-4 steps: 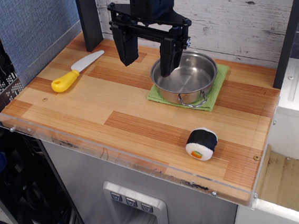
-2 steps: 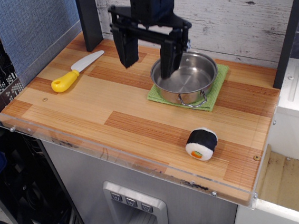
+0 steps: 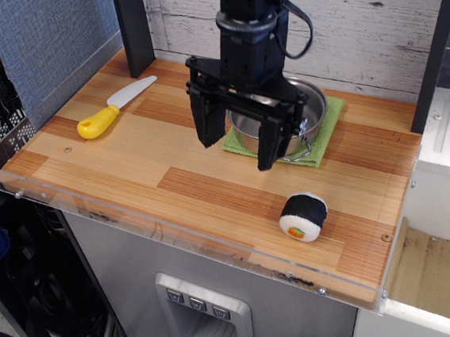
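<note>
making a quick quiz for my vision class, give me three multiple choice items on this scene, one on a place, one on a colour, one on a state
1. Where does the metal pot stand?
A. on the green cloth
B. on bare wood
C. on the floor

2. What colour is the handle of the knife?
A. red
B. yellow
C. blue

3. How is the gripper?
A. shut on the pot
B. shut on the knife
C. open, holding nothing

Answers:
1 A, the cloth shows under the pot's base.
2 B, the handle is yellow and the blade white.
3 C, the fingers stand wide apart with nothing between them.
</note>
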